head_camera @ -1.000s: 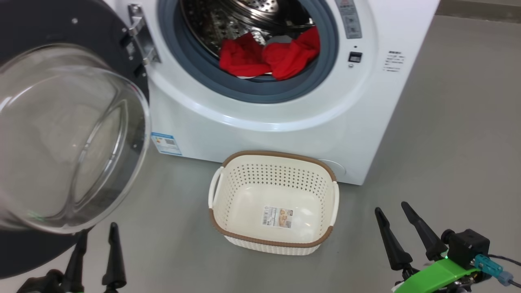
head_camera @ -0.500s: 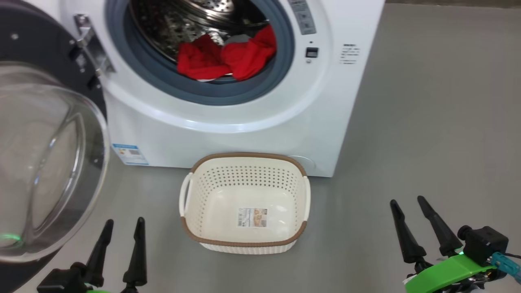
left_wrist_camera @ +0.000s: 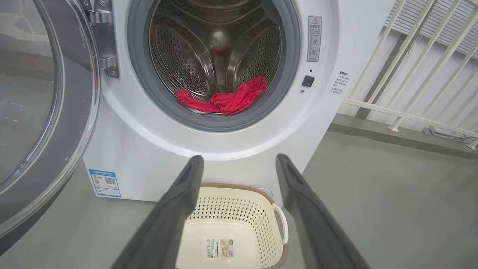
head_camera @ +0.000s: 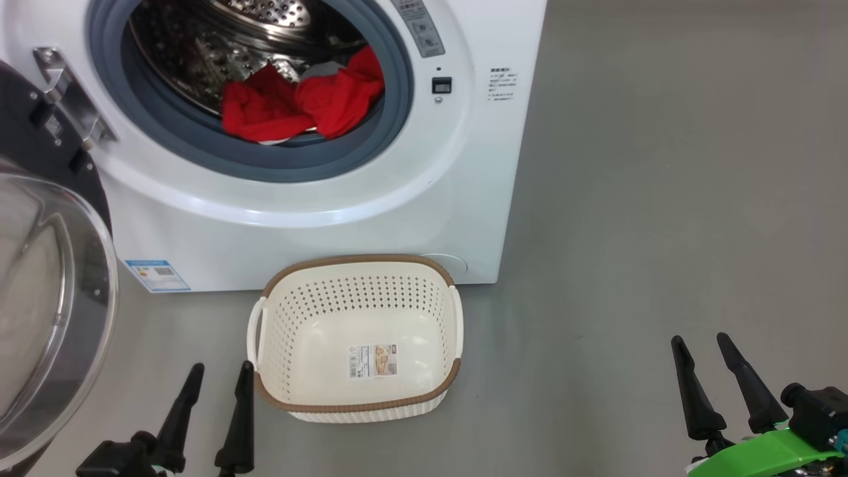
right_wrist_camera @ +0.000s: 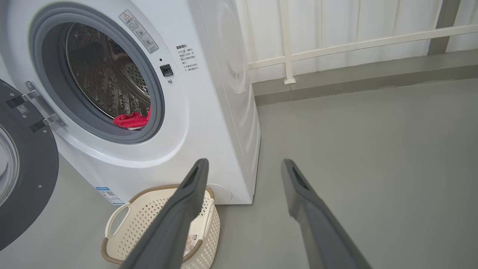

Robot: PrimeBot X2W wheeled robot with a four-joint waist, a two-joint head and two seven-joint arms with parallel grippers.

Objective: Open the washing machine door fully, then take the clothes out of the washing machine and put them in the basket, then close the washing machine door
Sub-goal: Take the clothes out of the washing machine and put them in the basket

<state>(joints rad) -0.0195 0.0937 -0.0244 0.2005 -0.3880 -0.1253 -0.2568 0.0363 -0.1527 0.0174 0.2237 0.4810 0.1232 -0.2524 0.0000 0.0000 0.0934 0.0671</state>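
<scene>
Your left end effector is released, fingers spread and empty, low beside the near left corner of the basket. Your right end effector is spread just as wide and holds nothing, well apart to the right above the floor.

The washing machine door hangs swung out on your left, so the step in hand looks to be the reach for the clothes. Lift one arm over the basket and enter the washing machine through the middle of the grey gasket. Clench deep on a bunched fold rather than a loose edge, then draw it up over the gasket lip so nothing snags.

The drum holds the red heap, a little white beneath it, at its bottom front against the gasket. The basket stands empty just before the machine, with only a paper label on its bottom.
</scene>
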